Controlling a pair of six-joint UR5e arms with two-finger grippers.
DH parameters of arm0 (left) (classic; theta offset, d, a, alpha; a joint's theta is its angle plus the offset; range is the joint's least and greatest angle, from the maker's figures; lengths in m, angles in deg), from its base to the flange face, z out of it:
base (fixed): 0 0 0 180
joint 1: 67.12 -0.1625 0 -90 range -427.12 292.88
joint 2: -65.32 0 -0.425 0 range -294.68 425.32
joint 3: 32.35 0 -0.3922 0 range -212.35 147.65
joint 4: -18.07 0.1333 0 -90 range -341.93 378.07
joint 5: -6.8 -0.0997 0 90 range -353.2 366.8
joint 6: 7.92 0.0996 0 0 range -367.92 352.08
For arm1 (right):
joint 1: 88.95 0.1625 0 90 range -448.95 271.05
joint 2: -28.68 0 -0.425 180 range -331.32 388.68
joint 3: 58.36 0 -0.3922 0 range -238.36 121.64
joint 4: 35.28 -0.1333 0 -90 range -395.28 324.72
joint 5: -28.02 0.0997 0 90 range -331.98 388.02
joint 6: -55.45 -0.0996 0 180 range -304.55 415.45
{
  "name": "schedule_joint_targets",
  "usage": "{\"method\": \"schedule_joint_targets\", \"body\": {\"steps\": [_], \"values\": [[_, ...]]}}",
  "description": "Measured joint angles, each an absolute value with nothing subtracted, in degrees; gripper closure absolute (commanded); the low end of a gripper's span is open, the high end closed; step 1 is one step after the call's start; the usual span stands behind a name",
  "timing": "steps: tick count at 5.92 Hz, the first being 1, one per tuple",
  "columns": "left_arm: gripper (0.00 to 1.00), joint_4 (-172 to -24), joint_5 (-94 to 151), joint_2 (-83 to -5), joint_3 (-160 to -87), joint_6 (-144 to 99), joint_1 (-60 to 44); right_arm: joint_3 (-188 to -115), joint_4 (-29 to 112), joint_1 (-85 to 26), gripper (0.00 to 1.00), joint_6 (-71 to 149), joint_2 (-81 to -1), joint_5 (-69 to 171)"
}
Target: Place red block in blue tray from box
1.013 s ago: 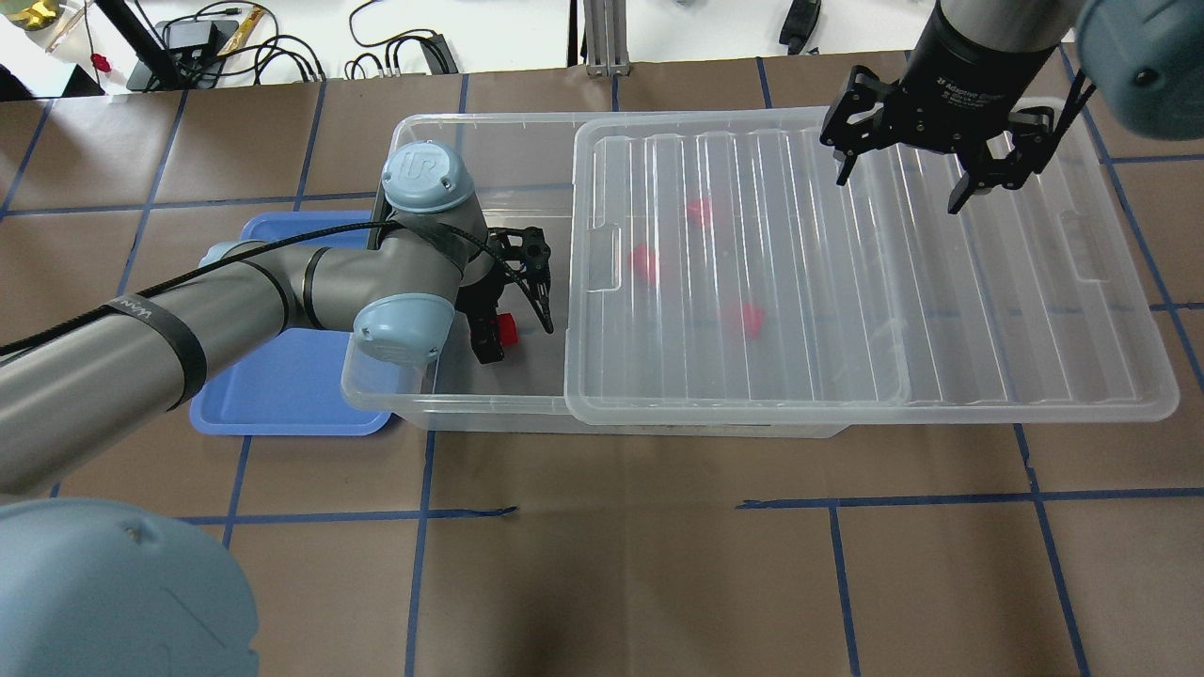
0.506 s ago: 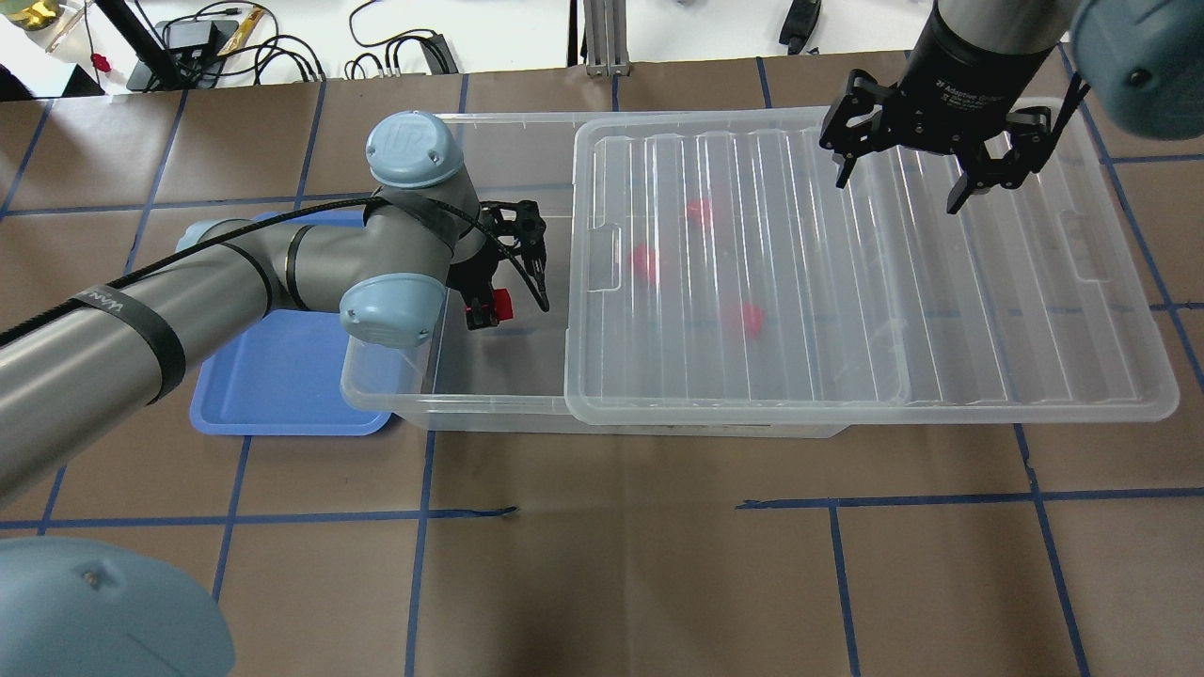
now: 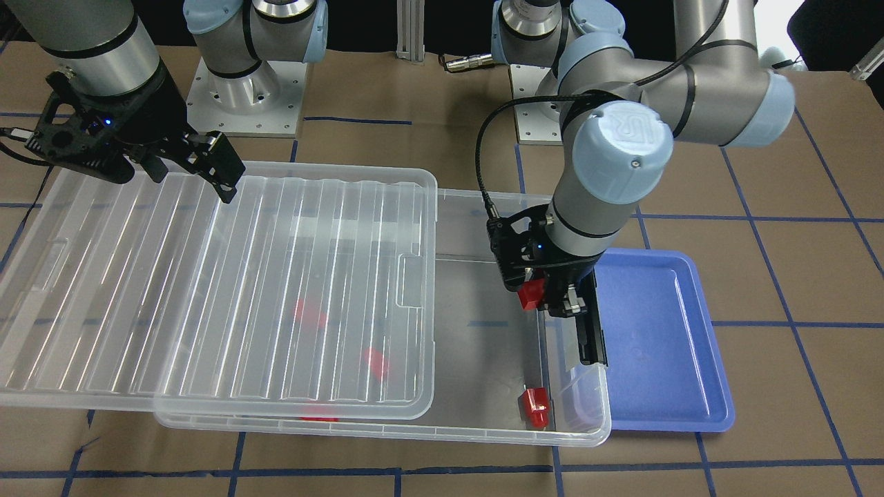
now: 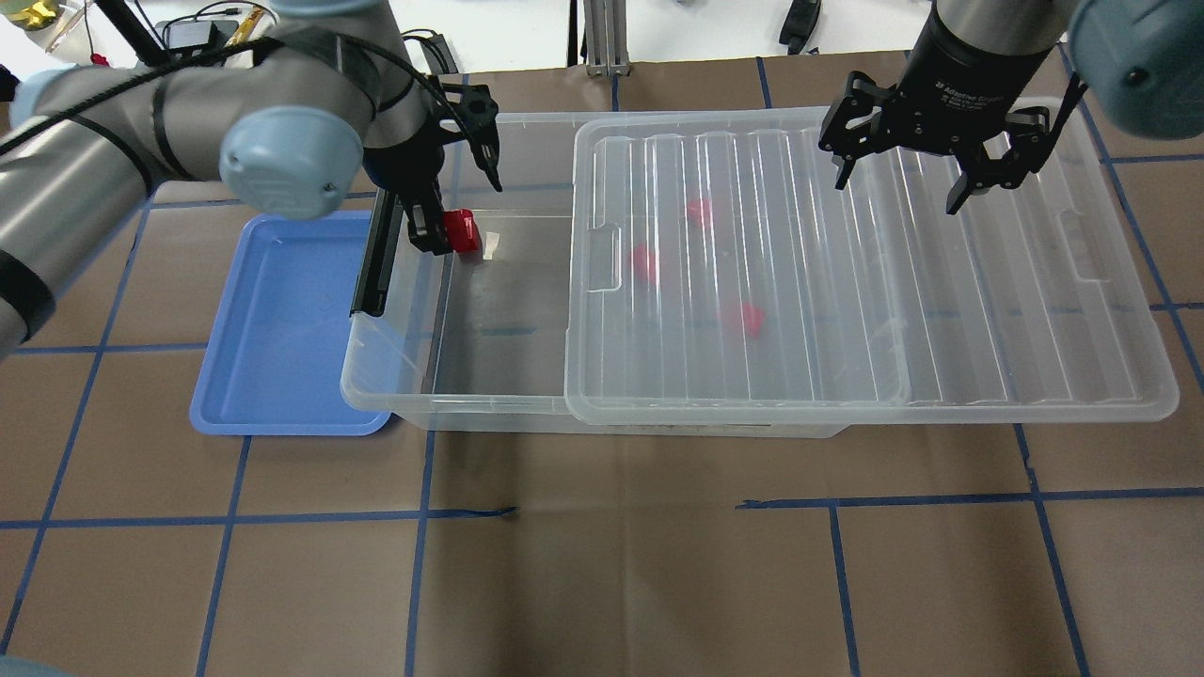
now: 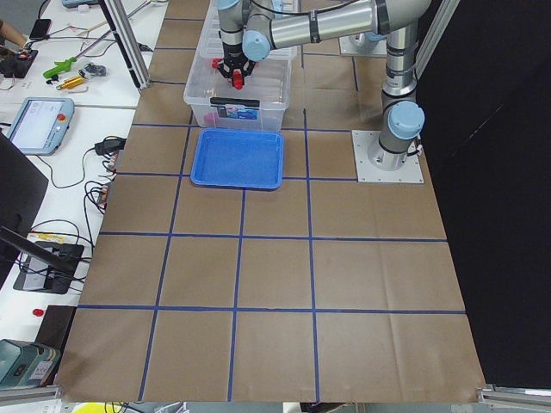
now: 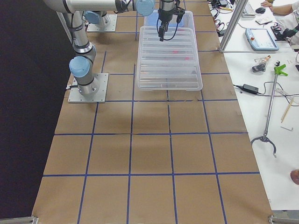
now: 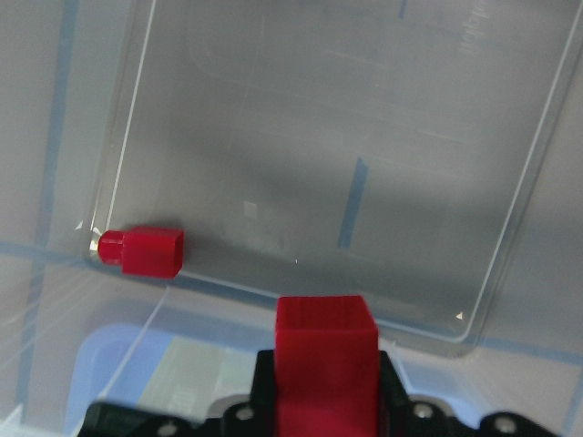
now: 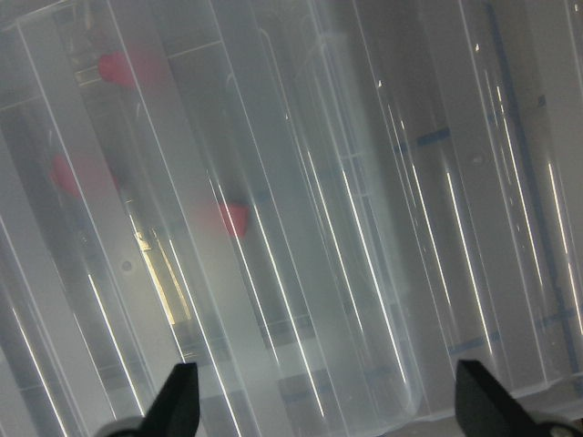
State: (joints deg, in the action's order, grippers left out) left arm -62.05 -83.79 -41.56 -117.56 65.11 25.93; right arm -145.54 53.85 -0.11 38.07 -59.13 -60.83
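Note:
My left gripper (image 4: 451,235) is shut on a red block (image 4: 462,230) and holds it above the open left end of the clear box (image 4: 451,411), close to the end wall beside the blue tray (image 4: 282,320). The held block also shows in the front view (image 3: 530,293) and in the left wrist view (image 7: 326,350). A second red block (image 3: 536,407) lies in the box's corner (image 7: 141,252). Three more red blocks (image 4: 698,212) lie under the ribbed lid (image 4: 941,282). My right gripper (image 4: 903,183) is open and empty above the lid.
The lid is slid to the right and overhangs the box's right end. A black clip latch (image 4: 372,263) sits on the box's left end wall, next to the tray. The blue tray (image 3: 656,331) holds nothing. Cables and tools lie beyond the table's far edge.
My left gripper has lifted the red block off the box floor and carried it toward the far left part of the box. The right gripper has not moved.

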Motion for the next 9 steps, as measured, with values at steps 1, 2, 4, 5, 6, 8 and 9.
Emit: {"method": "schedule_joint_targets", "body": {"steps": [1,2,4,5,6,8,9], "values": [[0.92,-66.8,-83.8,-40.8,-114.3,68.0,21.9,-145.5,53.7,-0.3,0.00,38.2,-59.1,-60.9],[0.92,-68.4,-83.9,-40.6,-113.4,74.7,17.0,-145.6,53.5,-1.7,0.00,42.2,-59.1,-62.0],[0.92,-65.5,-84.0,-41.1,-118.3,88.3,9.0,-146.7,54.4,-15.5,0.00,64.4,-59.1,-67.8],[0.92,-58.3,-84.1,-41.4,-124.1,91.8,7.6,-149.8,58.4,-25.1,0.00,76.0,-58.8,-68.8],[0.90,-49.5,-84.1,-41.9,-130.3,94.0,7.2,-154.4,65.6,-32.2,0.00,84.6,-58.4,-69.1],[0.65,-35.4,-84.0,-45.6,-139.3,95.5,7.0,-163.0,78.0,-39.0,0.00,92.7,-58.1,-69.3],[0.07,-32.2,-84.0,-47.6,-140.5,95.5,7.0,-165.4,79.5,-39.8,0.00,92.9,-58.1,-68.8]]}}
